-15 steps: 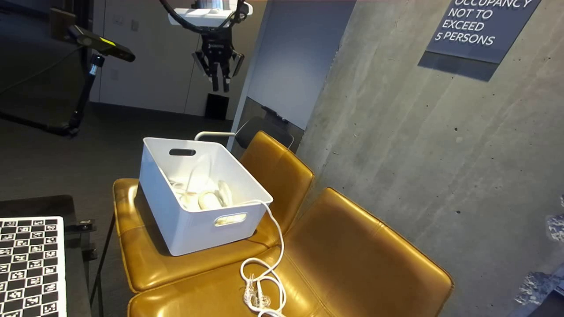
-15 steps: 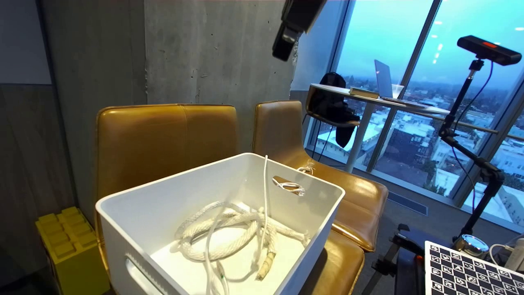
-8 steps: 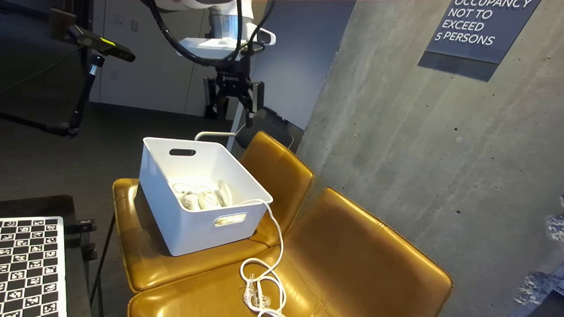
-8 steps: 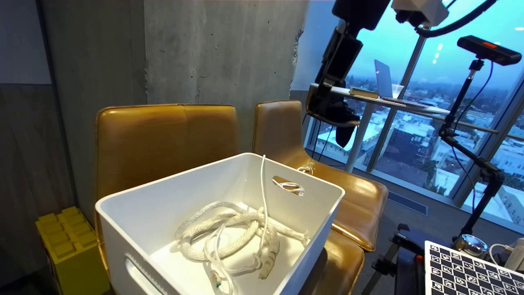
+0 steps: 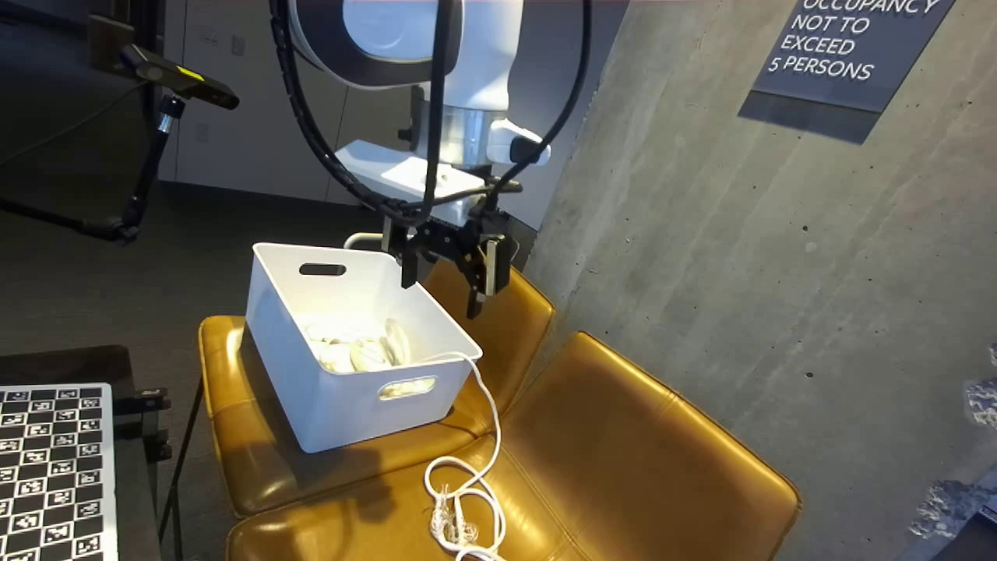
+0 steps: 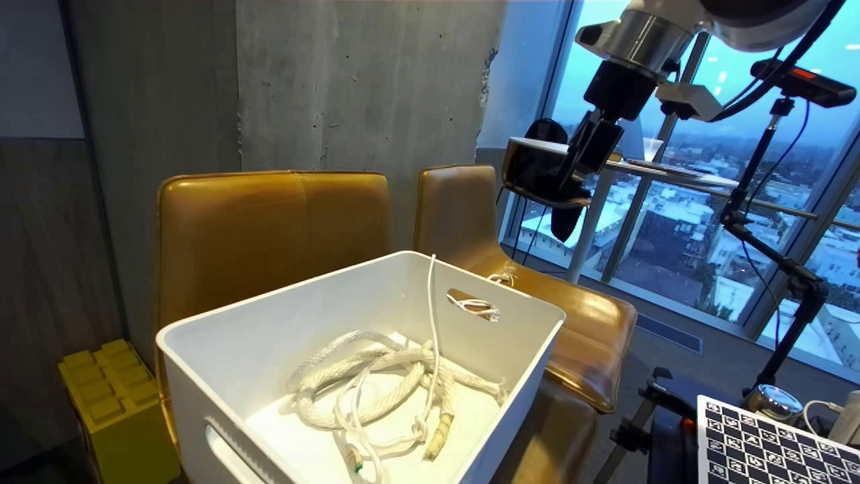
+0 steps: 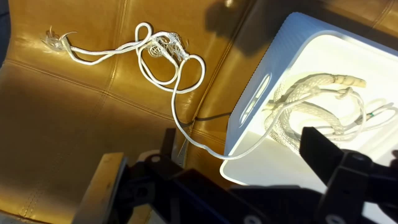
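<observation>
The black pincer (image 5: 442,291) is hanging above the bench (image 5: 265,467), which is two tan seats standing side by side. Its two fingers are standing wide apart, and nothing is showing in their grip. In the wrist view, the thin white cord (image 7: 230,157) is showing in the space between the fingers, but it is lying lower down and is not touching them.

The white box (image 5: 358,413) is sitting on one seat, right by the edge where the two seats are meeting, and it is leaving a bare strip along the front edge. Thick white rope (image 6: 390,401) is curling on the floor of the box. The thin cord is going over the box's rim near the corner by the bench's back edge, then crossing onto the other seat and lying there in messy loops. Its fuzzy end (image 7: 54,43) is pointing away from the box.

I am guessing that the step in hand is getting ready to grab, since nothing is being squeezed yet. Reaching for the cord would be calling for a slow trip down, with one finger going each side, and no bumping the box's corner.
</observation>
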Controlling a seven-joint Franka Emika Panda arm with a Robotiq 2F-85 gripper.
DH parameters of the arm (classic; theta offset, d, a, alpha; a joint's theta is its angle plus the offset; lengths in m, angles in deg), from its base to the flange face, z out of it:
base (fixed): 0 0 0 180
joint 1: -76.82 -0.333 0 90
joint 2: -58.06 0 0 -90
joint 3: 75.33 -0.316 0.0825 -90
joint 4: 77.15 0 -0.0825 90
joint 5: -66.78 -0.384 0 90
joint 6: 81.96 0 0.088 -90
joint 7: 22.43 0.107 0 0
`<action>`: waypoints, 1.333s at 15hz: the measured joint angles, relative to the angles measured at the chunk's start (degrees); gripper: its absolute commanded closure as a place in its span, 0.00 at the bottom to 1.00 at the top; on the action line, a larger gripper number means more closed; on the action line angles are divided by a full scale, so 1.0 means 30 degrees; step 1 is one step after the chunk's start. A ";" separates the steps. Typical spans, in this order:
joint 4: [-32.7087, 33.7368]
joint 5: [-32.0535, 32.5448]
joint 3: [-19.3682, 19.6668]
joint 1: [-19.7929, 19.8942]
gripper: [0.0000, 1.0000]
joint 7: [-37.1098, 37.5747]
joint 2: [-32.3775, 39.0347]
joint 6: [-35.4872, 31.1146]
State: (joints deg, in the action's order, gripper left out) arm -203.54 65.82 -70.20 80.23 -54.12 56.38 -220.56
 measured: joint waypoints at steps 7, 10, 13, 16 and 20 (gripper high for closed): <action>0.2044 -0.1382 0.0378 0.0961 0.00 -0.4474 0.3199 -0.0068; 0.4243 -0.0921 0.0323 0.1432 0.00 -0.6474 0.5686 0.0646; 0.6633 0.0501 0.0135 0.1738 0.00 -0.8027 0.7950 0.1105; 0.8163 0.2174 -0.0213 0.1709 0.00 -0.9169 0.9226 0.0688; 0.8168 0.3252 -0.0727 0.1730 0.00 -1.0848 0.9884 -0.2454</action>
State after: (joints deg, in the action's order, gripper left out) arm -179.03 75.58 -72.38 85.42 -86.66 86.03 -227.92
